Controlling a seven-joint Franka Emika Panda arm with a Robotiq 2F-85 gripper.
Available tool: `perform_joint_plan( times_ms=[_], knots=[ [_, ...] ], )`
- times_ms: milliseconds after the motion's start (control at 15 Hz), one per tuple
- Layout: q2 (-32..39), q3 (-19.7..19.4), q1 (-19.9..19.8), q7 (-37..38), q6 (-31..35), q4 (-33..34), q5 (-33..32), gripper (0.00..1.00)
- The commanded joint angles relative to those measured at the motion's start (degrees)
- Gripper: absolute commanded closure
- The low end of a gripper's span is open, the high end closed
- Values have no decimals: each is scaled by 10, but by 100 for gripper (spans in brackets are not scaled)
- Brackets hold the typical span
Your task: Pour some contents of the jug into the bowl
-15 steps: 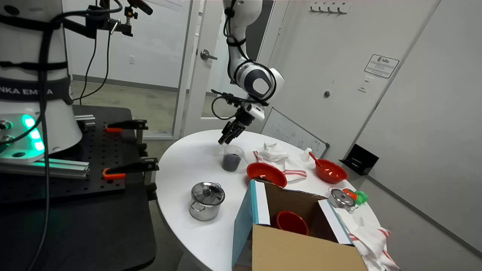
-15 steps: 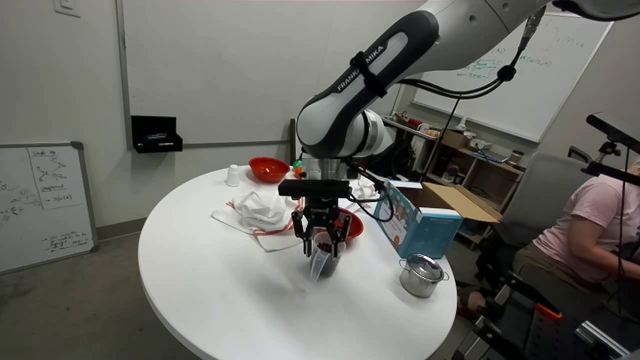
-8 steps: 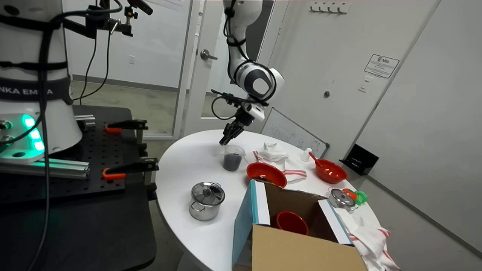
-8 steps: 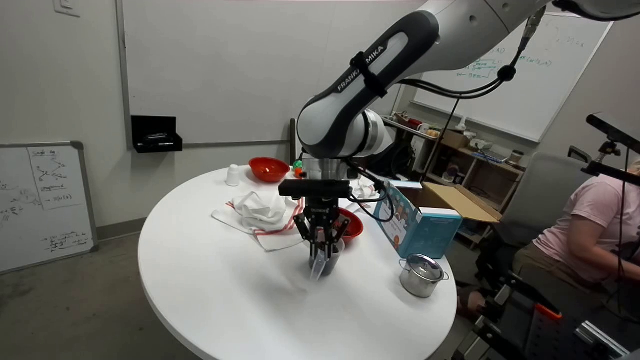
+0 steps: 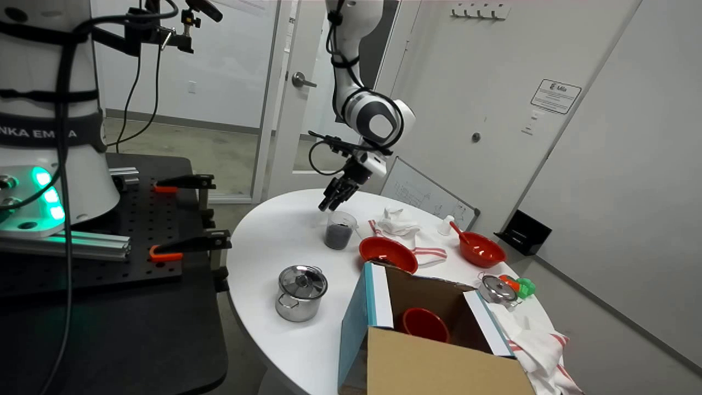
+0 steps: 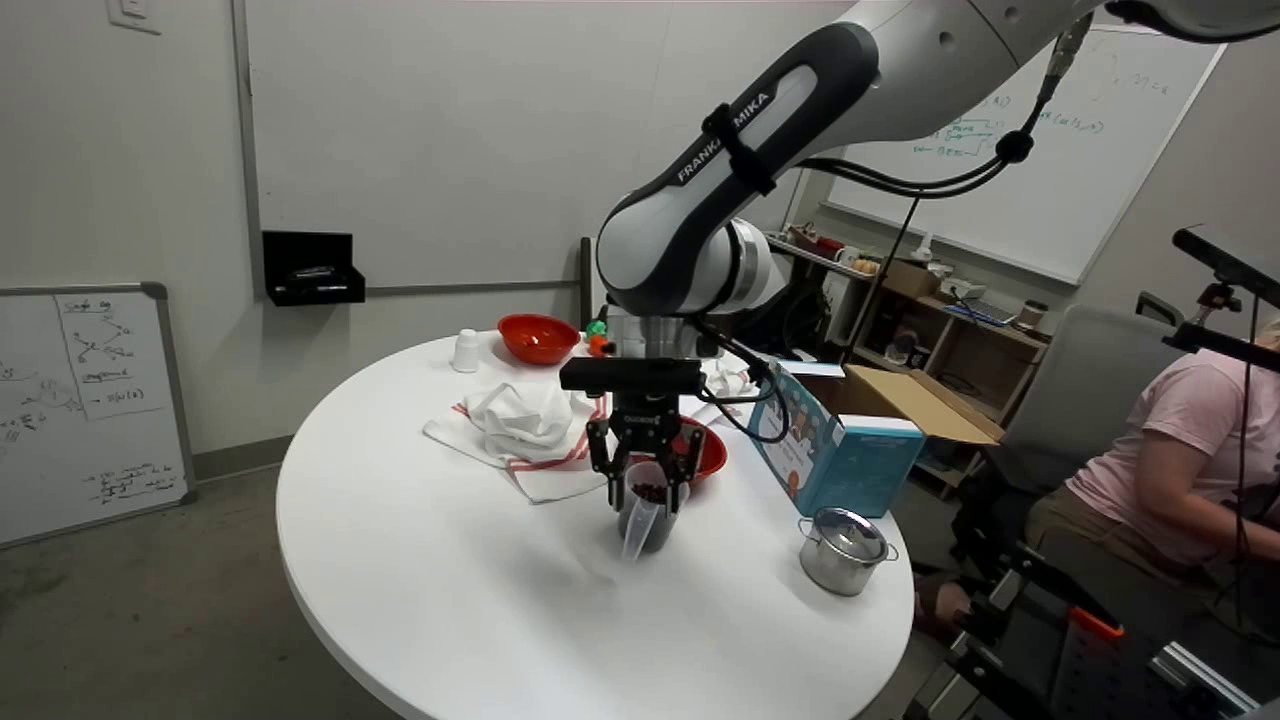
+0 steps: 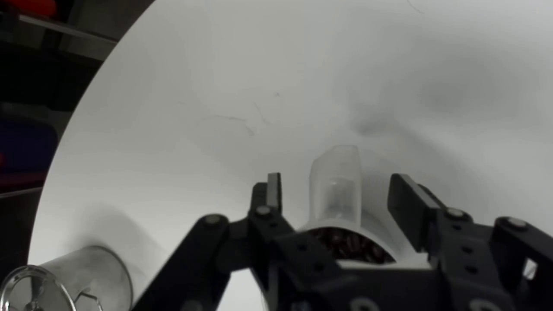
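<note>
The jug (image 5: 338,237), a clear vessel with dark beans inside, stands upright on the white table. In the wrist view its pale handle (image 7: 335,185) rises between my gripper's (image 7: 339,183) fingers, with a gap on either side. Those fingers are spread open and grip nothing. Dark red-brown beans (image 7: 348,244) show inside the jug, partly covered by the gripper. My gripper (image 6: 643,503) is over the handle side of the jug in an exterior view. Beyond the jug, the red bowl (image 5: 396,253) holds some dark contents; it is partly hidden behind the arm (image 6: 650,270) in an exterior view.
A lidded silver pot (image 5: 299,307) stands near the table edge, also at lower left in the wrist view. An opened blue box (image 6: 865,465) sits close to the red bowl. A crumpled striped towel (image 6: 525,420) and another red bowl (image 5: 485,252) with a spoon lie farther off.
Half a second ago the fingers had drawn together about the handle; now they are spread apart again, as a second ago. The jug has stayed in place and the arm has barely shifted.
</note>
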Motion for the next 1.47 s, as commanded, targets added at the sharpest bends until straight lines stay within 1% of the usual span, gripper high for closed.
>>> perform_joint_plan(
  times_ms=[0,67,133,733,1267,1333,1400],
  knots=[
    [-14,3,-5,-7,12,-14,12,4],
    [-14,3,-6,-8,15,-15,13,1],
    [-14,4,-6,-8,17,-15,14,0],
    [-5,3,-1,-19,41,-21,7,0],
    [-8,-20,30,1,114,-56,-19,0],
    [-9,-21,32,0,122,-60,-19,25],
    [-9,-22,34,0,128,-63,-21,28]
  ],
)
